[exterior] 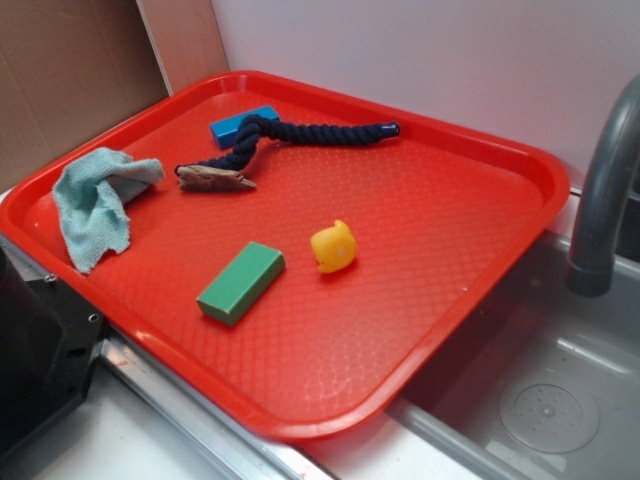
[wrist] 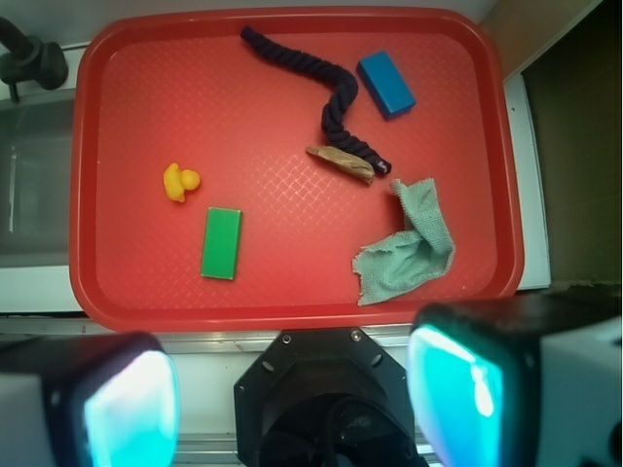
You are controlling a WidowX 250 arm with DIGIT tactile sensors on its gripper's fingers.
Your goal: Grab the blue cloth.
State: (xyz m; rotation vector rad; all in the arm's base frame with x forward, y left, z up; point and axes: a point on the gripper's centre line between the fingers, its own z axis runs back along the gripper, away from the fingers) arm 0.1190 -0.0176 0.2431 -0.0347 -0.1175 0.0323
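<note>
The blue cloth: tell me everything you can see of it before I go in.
The blue cloth is a small pale blue-teal rag that looks like terry, soft and wrinkled. It lies crumpled and partly folded on the red tray, near one rim. One end is bunched toward the brown piece; they look close, maybe just apart. Nothing rests on it, and the gripper is clear of it.

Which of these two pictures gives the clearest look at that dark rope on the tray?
The wrist view: it looks straight down, so the whole navy braided rope shows its S-curve beside the blue block. The exterior view shows the rope at a slant, far back on the red tray, partly hiding the block.
</note>
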